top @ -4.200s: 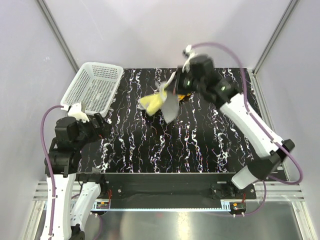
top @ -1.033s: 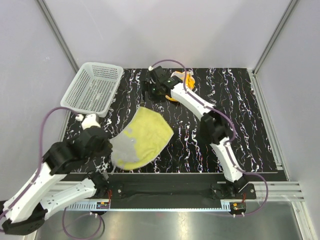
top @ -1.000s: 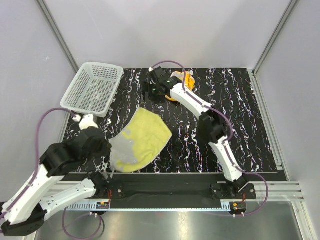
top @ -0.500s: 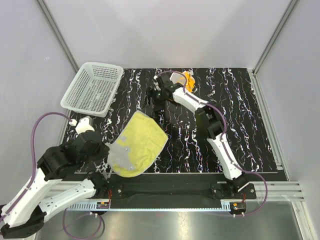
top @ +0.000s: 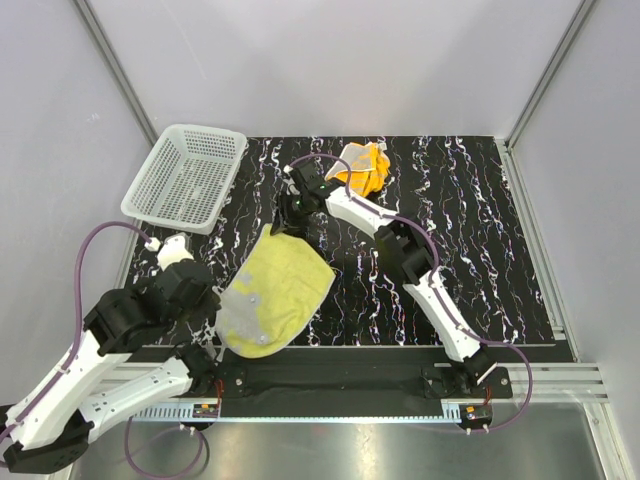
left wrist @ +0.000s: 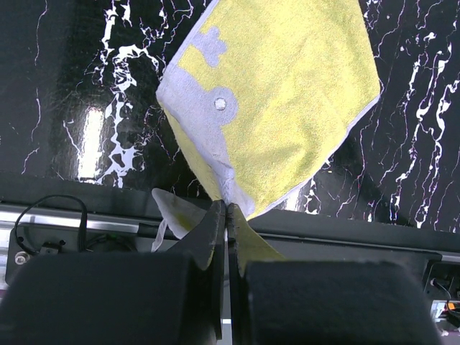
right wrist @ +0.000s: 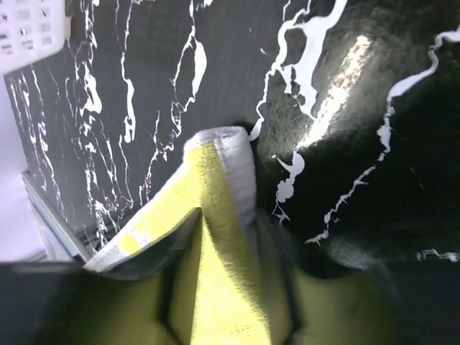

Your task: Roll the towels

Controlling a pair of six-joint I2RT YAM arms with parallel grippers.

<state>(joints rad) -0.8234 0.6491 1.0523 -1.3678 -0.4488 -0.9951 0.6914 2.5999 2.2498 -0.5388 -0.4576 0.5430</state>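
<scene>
A yellow towel (top: 278,292) with a grey border lies spread on the black marbled table (top: 470,240), its near-left corner raised. My left gripper (top: 212,300) is shut on that near corner; in the left wrist view the towel (left wrist: 280,100) stretches away from the left gripper (left wrist: 227,210). My right gripper (top: 286,218) is at the far corner. In the right wrist view the folded towel corner (right wrist: 223,194) fills the gap of the right gripper (right wrist: 233,219), one finger on each side. A crumpled orange towel (top: 362,166) lies at the back.
A white mesh basket (top: 186,176) stands at the back left and shows in the right wrist view as a white basket corner (right wrist: 32,32). The table's near edge and metal rail (left wrist: 345,241) run just under the left gripper.
The right gripper came down and left from beside the orange towel to the yellow towel's far corner and is closing round it. The left gripper shut on the near corner; the towel shifted slightly.
</scene>
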